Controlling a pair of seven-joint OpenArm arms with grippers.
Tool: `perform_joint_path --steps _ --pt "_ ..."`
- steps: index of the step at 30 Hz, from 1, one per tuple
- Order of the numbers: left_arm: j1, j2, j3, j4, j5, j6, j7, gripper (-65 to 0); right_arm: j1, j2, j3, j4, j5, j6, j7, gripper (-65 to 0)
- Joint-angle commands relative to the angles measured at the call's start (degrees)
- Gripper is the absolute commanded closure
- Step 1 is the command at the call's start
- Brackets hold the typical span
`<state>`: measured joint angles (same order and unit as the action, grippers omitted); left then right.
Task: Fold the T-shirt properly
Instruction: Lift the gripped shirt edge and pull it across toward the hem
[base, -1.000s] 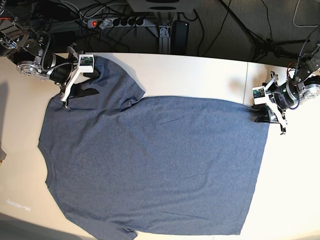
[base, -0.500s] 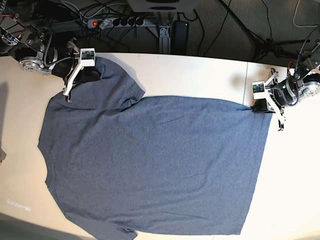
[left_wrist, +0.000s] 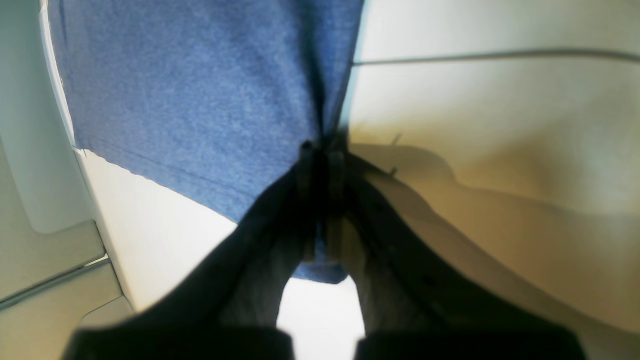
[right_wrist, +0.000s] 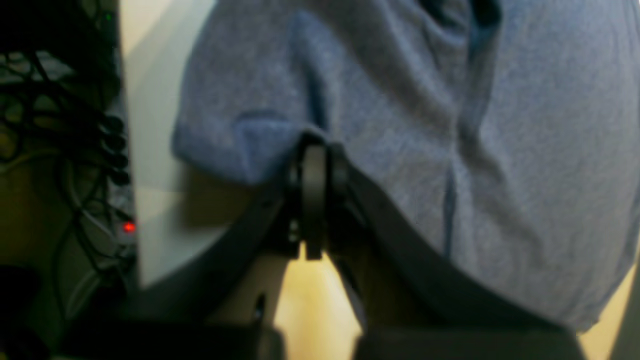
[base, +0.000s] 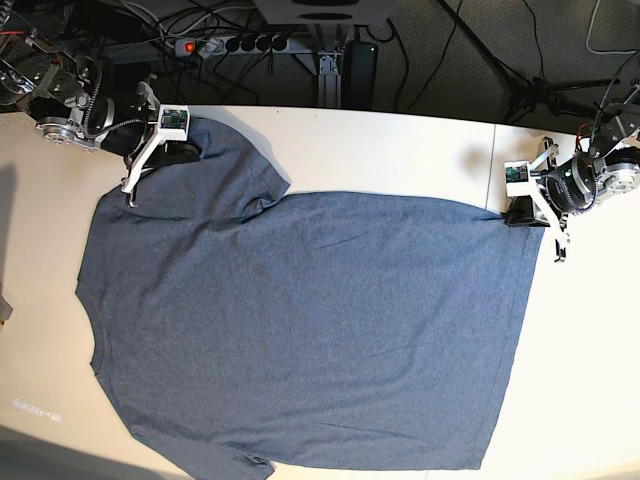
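Large heathered blue-grey cotton T-shirt (base: 300, 320) lies flat, plain side up, on pale tabletop (base: 400, 150). Left gripper (left_wrist: 320, 155), jaws clamped on the shirt's hem corner at base view's right edge. Right gripper (right_wrist: 314, 150), jaws clamped on sleeve edge, far left. Black power strip (base: 235, 44) w/ red light behind table.

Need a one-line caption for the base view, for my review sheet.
Both grippers, left and right, pinch far-edge corners of the flat blue-grey T-shirt on the table.
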<state>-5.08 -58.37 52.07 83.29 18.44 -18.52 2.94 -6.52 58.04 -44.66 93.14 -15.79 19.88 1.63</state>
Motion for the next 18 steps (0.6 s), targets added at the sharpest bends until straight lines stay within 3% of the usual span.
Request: perform_joint_path --steps 1,9,13,18 --pt "0.2 -1.1 -0.8 -0.4 0.2 -4.9 2.0 0.0 -0.7 0.7 0.5 -0.3 0.5 4.4 -3.4 0.0" --pt "0.2 -1.0 -11.6 3.1 -8.2 -13.6 2.1 0.0 -0.6 0.7 9.9 4.2 5.8 7.7 -3.5 0.0" --pt "0.2 -1.0 -17.1 3.2 -12.7 -19.7 2.0 0.0 -0.6 0.7 14.7 6.1 9.0 9.2 -4.7 0.0" --pt "0.2 -1.0 -17.7 3.4 -13.3 -20.3 2.5 0.0 -0.5 0.7 20.0 7.5 11.8 11.0 -4.7 0.0"
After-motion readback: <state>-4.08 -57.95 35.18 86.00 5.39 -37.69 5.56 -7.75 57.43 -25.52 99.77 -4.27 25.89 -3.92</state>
